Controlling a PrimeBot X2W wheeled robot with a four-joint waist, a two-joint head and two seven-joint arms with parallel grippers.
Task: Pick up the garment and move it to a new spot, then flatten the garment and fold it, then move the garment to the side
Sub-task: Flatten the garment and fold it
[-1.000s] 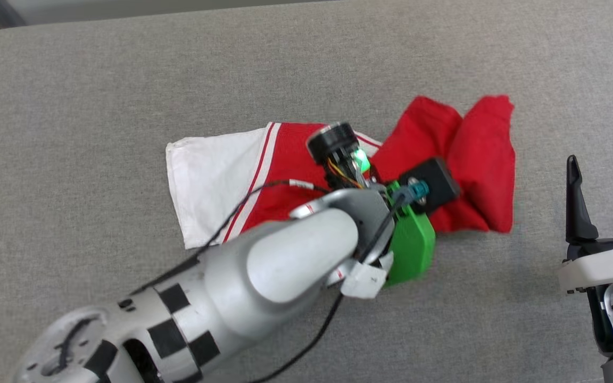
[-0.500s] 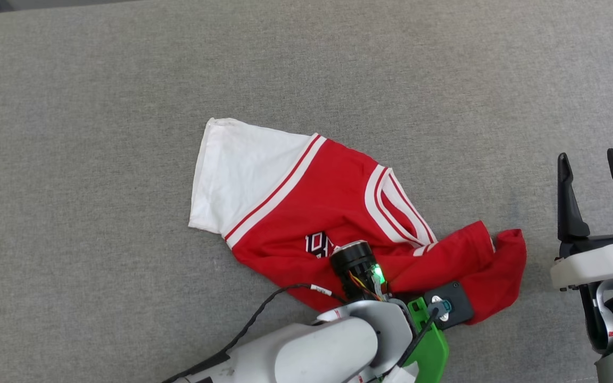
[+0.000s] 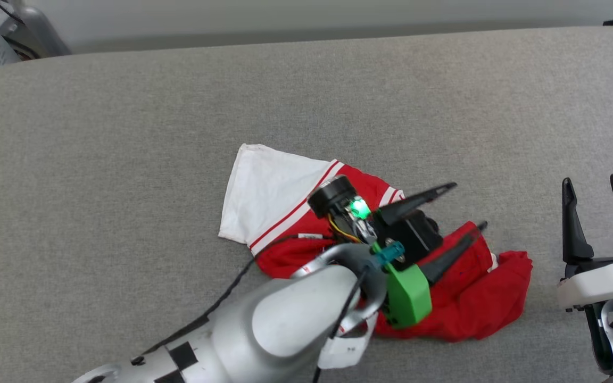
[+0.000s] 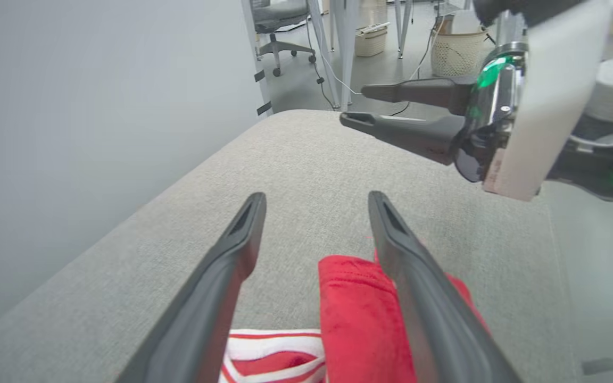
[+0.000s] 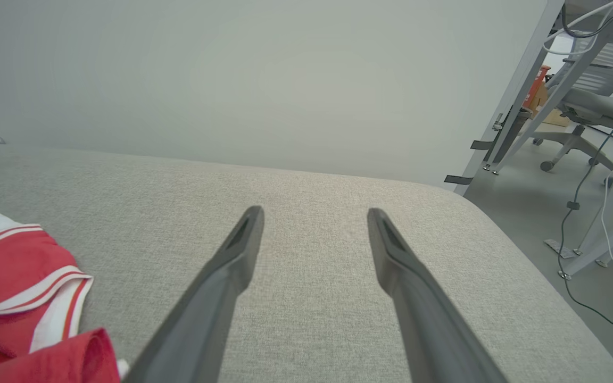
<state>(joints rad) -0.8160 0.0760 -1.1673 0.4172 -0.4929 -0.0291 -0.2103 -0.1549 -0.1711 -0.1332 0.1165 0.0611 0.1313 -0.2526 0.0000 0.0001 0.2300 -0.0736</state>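
Bright, even, diffuse light covers the grey worktop (image 3: 125, 213) in all 3 views; shadows are faint and soft-edged, a thin one lying under the near rim of the garment (image 3: 466, 314) in the head view; a green lamp (image 3: 359, 208) glows on the left wrist; in the left wrist view the right tool (image 4: 351, 105), close to the lens, looks soft; both wrist views bow straight lines toward their edges, and the frame legs (image 5: 519, 90) lean at the right edge.

Red, white-sleeved, stripe-trimmed garment (image 3: 461, 314), grey woven surface (image 3: 125, 159)
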